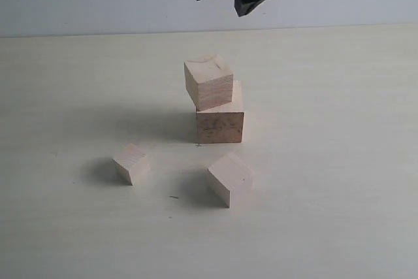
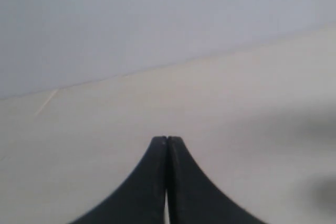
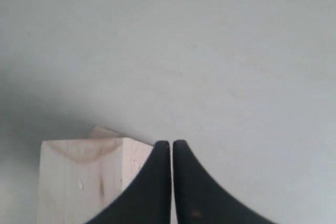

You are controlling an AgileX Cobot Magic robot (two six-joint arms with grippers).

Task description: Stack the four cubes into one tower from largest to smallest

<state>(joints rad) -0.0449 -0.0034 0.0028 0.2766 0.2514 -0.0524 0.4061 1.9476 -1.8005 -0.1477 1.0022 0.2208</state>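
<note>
Bare table flanks the stack; small cube and mid cube crowd its front.

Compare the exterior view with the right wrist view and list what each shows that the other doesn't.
Exterior only: the smallest cube and third cube loose on the table, and the second cube sitting twisted, overhanging the largest cube. Right wrist only: the right tool is shut on nothing. Both: the second cube's top with its arc grain, the table, and the right tool above the stack.
</note>
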